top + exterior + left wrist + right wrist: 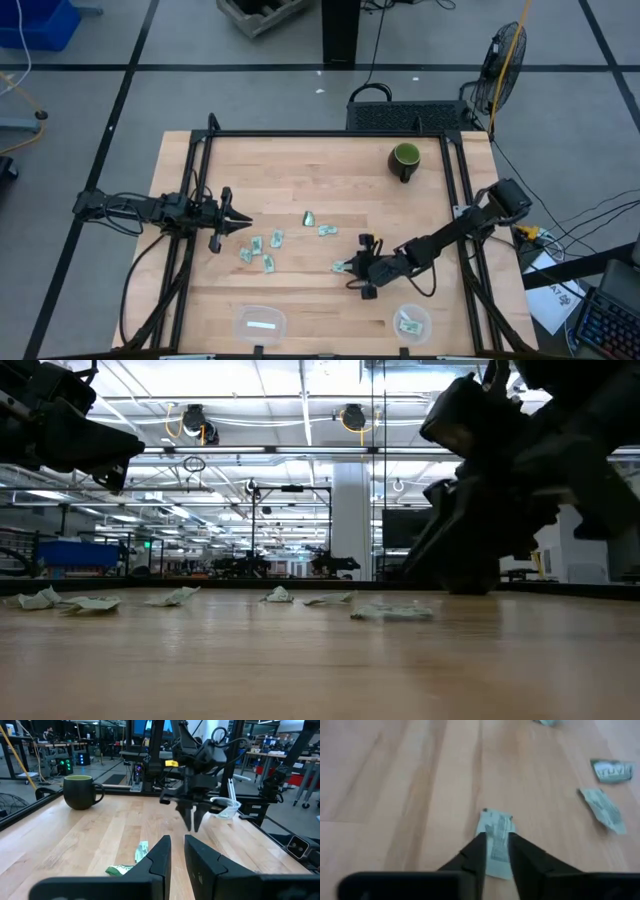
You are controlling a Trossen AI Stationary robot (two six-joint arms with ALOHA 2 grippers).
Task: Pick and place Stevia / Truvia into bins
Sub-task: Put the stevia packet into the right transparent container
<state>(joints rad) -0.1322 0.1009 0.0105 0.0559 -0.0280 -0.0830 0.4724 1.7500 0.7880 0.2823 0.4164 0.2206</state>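
Several pale green sachets lie flat on the wooden table, among them one (309, 217), one (327, 231) and one (268, 263). My right gripper (358, 267) points down over a single sachet (496, 836), also seen in the high view (343, 266), with a narrow gap between its fingers. In the right wrist view the fingertips stand at that sachet's two sides. My left gripper (243, 222) hovers over the table's left part, narrowly open and holding nothing. The rounded-rectangular bin (260, 322) holds no sachet and the round bin (411, 320) holds one sachet. My right gripper comes at the sachet's near end (495, 862) from above, slanting, with the fingers (477, 851) along its two long edges. The sachet lies flat on the table. I cannot tell whether the fingertips touch it.
A dark green mug (405, 160) stands near the table's far right corner. Both bins sit at the near edge. A black frame (320, 133) runs around the tabletop. Bare wood lies between the sachets and the mug. A room with benches shows beyond the table.
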